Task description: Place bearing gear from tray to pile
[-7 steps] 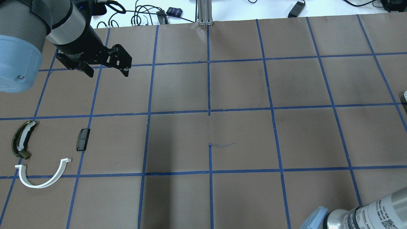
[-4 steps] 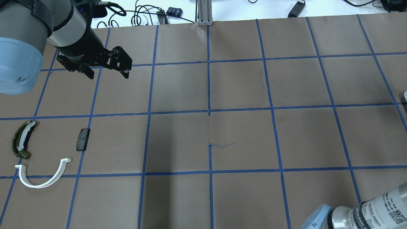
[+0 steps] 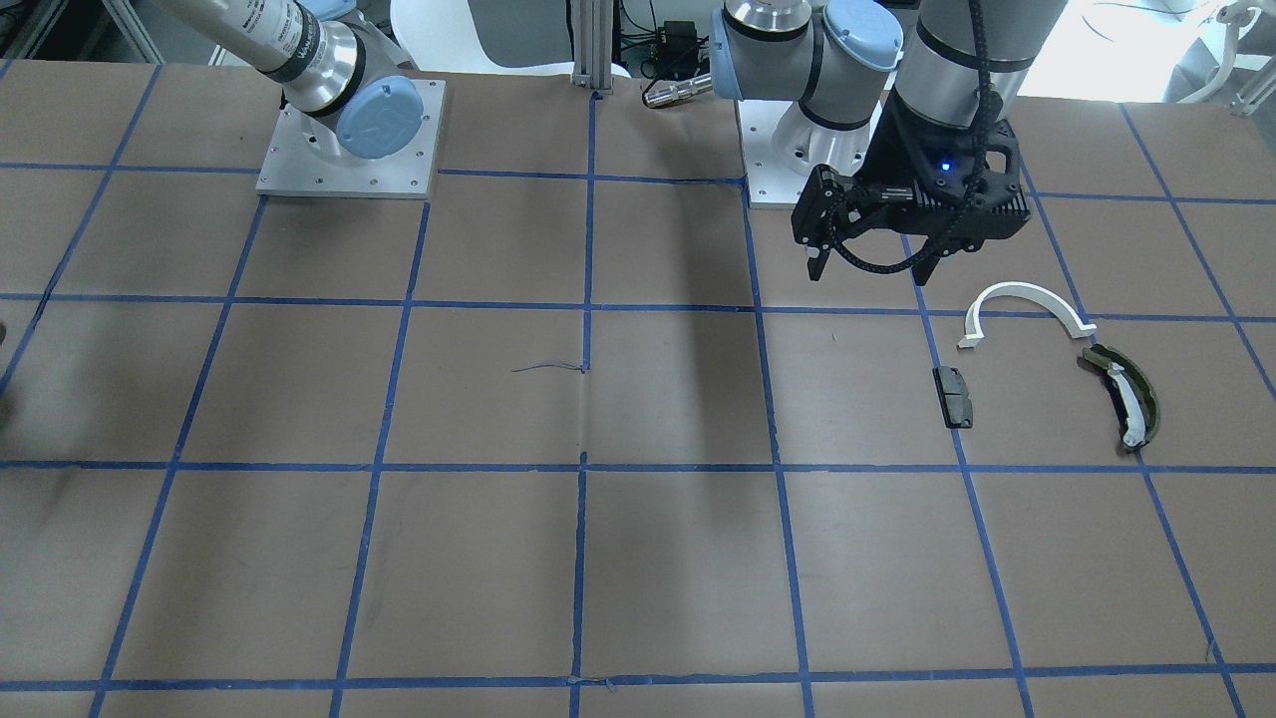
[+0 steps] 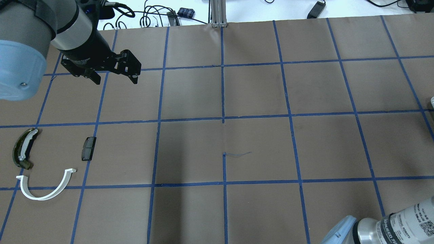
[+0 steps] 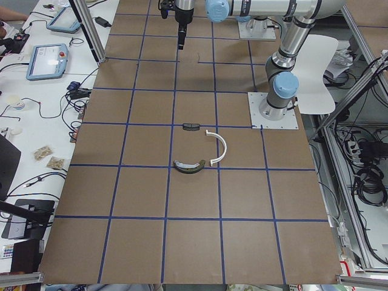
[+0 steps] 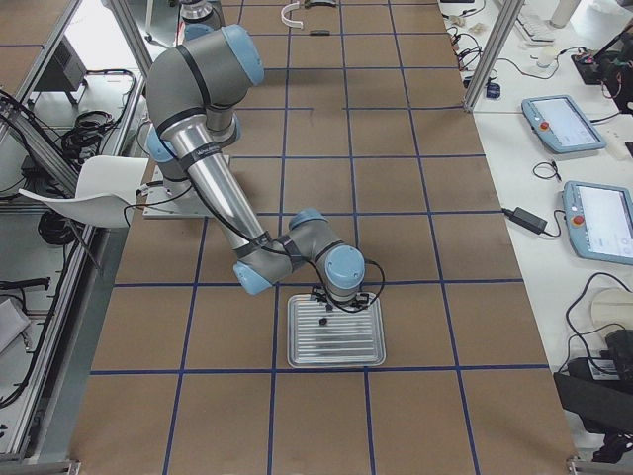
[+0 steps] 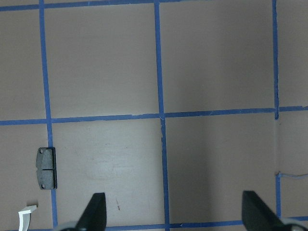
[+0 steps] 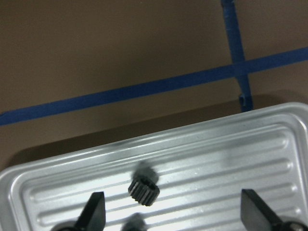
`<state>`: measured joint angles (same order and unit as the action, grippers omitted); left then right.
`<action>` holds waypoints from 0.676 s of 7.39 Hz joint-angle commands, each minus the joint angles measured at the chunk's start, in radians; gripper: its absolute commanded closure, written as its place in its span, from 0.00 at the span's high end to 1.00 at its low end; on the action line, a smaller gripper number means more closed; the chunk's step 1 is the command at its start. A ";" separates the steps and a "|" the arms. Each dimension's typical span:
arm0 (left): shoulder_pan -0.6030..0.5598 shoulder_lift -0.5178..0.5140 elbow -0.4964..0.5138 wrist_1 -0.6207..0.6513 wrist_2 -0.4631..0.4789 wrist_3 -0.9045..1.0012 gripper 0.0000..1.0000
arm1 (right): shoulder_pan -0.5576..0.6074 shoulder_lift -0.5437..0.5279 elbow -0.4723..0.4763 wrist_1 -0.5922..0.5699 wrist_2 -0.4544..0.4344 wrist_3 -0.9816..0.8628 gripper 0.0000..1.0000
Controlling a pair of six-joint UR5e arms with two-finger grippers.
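Currently gear (image 8: 143,191) lies loose in tray (image 8: 269,144). Right gripper (image 8: 175,214) hovers over tray, jaws wide open, gripping nothing. Left gripper (image 4: 116,78) is far from tray, jaws wide open, empty. Pile (image 4: 88,148) is also far from tray.

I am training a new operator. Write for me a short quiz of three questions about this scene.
1. True or false: the bearing gear lies in the tray.
2. Which end effector hangs over that tray? A) left B) right
3. Fill in: the pile holds ___ parts.
Key: 1 true; 2 B, the right end effector; 3 three.
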<state>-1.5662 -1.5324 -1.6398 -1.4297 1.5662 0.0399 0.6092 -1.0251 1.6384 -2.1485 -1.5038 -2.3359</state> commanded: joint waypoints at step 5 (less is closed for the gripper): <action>0.000 0.000 0.000 0.000 0.000 0.000 1.00 | -0.011 -0.004 0.093 -0.152 0.001 -0.023 0.19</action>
<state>-1.5662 -1.5324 -1.6402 -1.4297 1.5662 0.0399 0.5986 -1.0292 1.7302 -2.2987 -1.4973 -2.3607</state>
